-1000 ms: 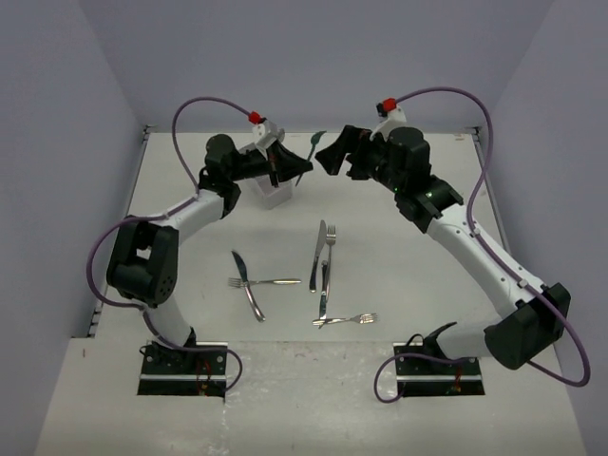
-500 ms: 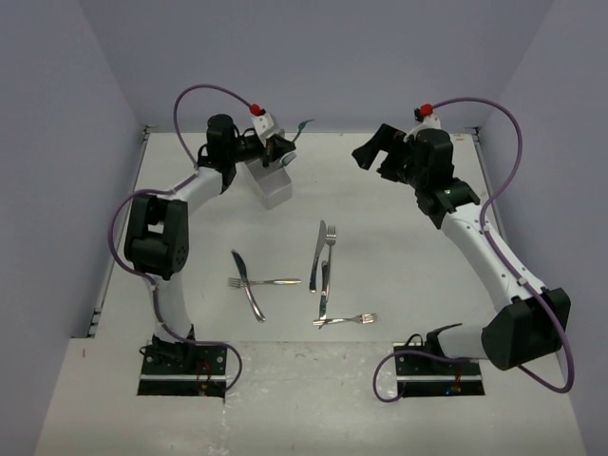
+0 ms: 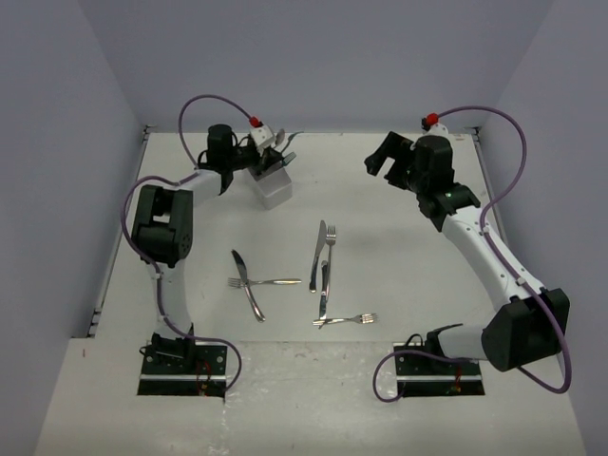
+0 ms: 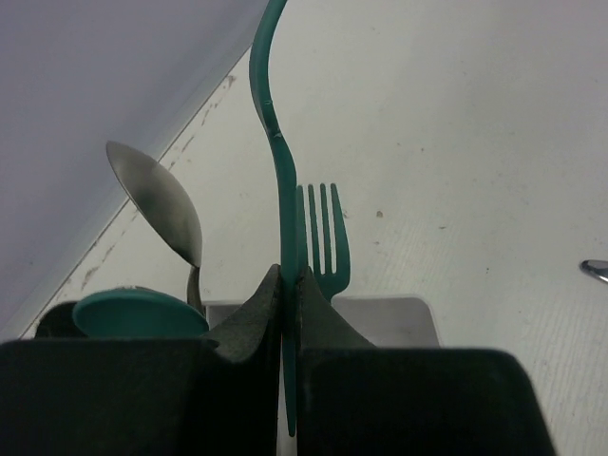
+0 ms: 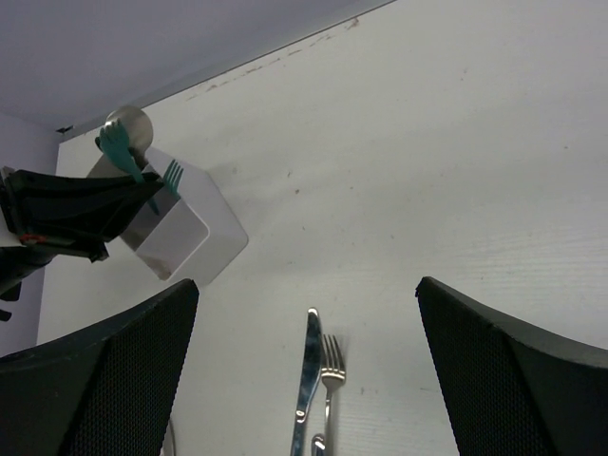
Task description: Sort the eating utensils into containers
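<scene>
My left gripper (image 3: 276, 158) hangs over the white containers (image 3: 273, 190) at the far left. It is shut on a teal plastic utensil (image 4: 277, 142), which the left wrist view shows edge-on, its curved length rising past the jaws. A teal fork (image 4: 325, 242), a silver spoon (image 4: 157, 201) and a teal spoon bowl (image 4: 138, 313) stand in the containers (image 4: 389, 313) below. My right gripper (image 3: 385, 158) is open and empty at the far right, well above the table. Between its fingers (image 5: 308, 285) I see a silver knife (image 5: 306, 380) and fork (image 5: 329, 375).
Mid-table lie a knife (image 3: 317, 255), a fork (image 3: 331, 245) and a third silver piece (image 3: 324, 290) side by side, with a fork (image 3: 350, 320) across their near ends. A crossed knife (image 3: 247, 285) and fork (image 3: 271, 282) lie to the left. The back wall is close behind the containers (image 5: 180, 237).
My right gripper has drawn back to the right, away from the teal utensil. The left gripper has swung back and left with the utensil, ending over the containers.
</scene>
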{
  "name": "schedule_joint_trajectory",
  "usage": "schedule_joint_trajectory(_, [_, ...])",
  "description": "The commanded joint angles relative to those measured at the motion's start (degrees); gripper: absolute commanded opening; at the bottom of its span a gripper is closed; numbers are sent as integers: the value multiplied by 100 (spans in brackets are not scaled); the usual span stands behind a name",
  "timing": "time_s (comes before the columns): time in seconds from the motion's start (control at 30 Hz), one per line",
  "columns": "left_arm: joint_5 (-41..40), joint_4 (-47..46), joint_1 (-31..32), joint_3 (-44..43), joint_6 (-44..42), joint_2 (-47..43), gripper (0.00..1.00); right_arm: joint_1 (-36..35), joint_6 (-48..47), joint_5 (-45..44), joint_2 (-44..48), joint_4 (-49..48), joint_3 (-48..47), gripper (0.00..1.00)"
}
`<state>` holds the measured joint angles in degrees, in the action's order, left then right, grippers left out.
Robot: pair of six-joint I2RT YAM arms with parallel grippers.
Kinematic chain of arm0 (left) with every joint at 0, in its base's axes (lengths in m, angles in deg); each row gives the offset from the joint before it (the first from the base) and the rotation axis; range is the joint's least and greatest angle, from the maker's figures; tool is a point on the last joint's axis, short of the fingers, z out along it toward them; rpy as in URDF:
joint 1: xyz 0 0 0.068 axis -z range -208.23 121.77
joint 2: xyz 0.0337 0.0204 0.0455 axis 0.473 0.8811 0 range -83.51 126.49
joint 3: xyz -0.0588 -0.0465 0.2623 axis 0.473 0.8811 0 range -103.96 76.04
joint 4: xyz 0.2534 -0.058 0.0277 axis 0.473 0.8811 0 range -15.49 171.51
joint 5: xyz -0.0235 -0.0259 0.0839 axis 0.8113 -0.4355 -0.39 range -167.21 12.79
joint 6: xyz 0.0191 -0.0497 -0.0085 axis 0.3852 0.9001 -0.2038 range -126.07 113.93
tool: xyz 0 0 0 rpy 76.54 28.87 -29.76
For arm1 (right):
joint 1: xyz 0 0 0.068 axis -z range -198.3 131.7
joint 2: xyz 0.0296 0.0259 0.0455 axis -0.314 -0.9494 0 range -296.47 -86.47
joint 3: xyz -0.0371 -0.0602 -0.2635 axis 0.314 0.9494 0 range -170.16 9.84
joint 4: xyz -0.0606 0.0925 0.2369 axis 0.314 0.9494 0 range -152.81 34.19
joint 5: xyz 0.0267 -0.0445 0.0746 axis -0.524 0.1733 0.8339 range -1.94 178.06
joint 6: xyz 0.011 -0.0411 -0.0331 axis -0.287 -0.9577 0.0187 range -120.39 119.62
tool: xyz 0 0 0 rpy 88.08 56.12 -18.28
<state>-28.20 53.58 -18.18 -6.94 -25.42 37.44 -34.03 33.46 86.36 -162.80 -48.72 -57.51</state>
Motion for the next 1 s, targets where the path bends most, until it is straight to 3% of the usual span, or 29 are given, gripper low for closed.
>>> schedule_joint_trajectory(0.0, [-286,-8,-46,255,-314,-342,0,26,-62,-270,119,68,-76,99])
schedule_joint_trajectory(0.1, [-480,53,-55,545,-437,-589,0,35,-27,-217,58,85,-85,99])
schedule_joint_trajectory(0.13, [-524,132,-55,607,-438,-633,7,35,-10,-165,49,85,-102,99])
schedule_joint_trajectory(0.2, [-647,220,-55,608,-403,-651,30,35,43,-121,22,85,-103,99])
schedule_joint_trajectory(0.23, [-656,282,-55,599,-411,-642,36,35,69,-68,14,85,-103,99])
schedule_joint_trajectory(0.57, [-394,405,-99,581,-253,-879,64,26,61,134,110,252,-76,99])
schedule_joint_trajectory(0.6, [-358,484,-99,581,-262,-1010,73,34,69,134,136,426,-94,99])
schedule_joint_trajectory(0.7, [-147,686,-90,538,-314,-1326,85,26,192,-67,259,935,2,99])
schedule_joint_trajectory(0.73, [-51,921,-90,529,-393,-1415,99,26,367,-155,364,1112,38,99])
schedule_joint_trajectory(0.83, [204,1248,-82,520,-394,-1862,100,-18,938,-446,592,2061,169,99])
schedule_joint_trajectory(0.97, [136,1442,-73,502,-140,-2188,100,-622,1580,-560,839,3028,686,99])
